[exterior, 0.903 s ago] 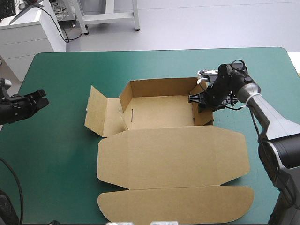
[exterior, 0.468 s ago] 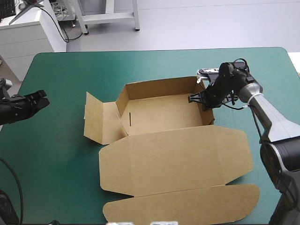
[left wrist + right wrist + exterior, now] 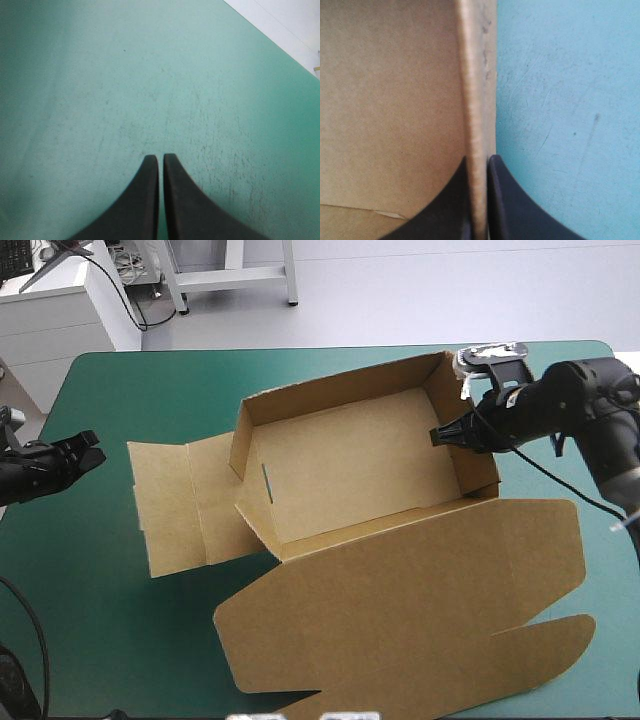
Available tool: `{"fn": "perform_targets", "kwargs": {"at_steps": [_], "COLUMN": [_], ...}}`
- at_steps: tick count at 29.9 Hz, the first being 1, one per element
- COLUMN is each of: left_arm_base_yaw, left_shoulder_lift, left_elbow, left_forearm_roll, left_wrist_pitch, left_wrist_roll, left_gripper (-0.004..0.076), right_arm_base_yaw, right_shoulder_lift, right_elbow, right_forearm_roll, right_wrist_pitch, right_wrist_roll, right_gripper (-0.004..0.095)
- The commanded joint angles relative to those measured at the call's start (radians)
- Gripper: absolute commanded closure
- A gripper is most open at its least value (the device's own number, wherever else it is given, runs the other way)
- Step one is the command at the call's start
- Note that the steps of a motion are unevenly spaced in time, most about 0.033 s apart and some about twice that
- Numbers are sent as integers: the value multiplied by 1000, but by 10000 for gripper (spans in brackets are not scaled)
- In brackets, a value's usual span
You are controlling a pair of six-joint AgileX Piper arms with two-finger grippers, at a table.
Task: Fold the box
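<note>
**One wall of the box (image 3: 350, 470) pinched by the right gripper (image 3: 441, 435)**

It is held up, tilted, as an open tray right of the table's (image 3: 120, 640) centre, lid spread to the near edge; the left gripper (image 3: 92, 452), fingers together and empty, hovers at the left edge.

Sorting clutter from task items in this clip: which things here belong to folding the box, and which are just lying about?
Part of the job:
box
right hand, shut on the box's side wall

Not in use:
left hand, shut, apart from the box
teal-green cover, bare beneath it
</note>
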Motion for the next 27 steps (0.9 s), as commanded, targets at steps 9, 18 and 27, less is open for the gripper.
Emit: {"fn": "perform_targets", "kwargs": {"at_steps": [9,18,27], "left_arm_base_yaw": [-2,-48,-115], "left_shoulder_lift": [-34,-34,-34], "left_elbow": [-25,-21,58], "left_forearm_roll": [-43,-77,-196], "left_wrist_pitch": [127,188,251], "left_wrist_roll": [7,86,207], "left_gripper": [241,180,181], "right_arm_base_yaw": [-2,-2,-2], "right_shoulder_lift": [-161,-122,-60], "right_elbow": [-32,-35,-38], "right_forearm_roll": [149,207,219], "right_wrist_pitch": [-69,-123,-162], "right_wrist_roll": [-15,-16,-16], "right_gripper": [908,908,908]}}
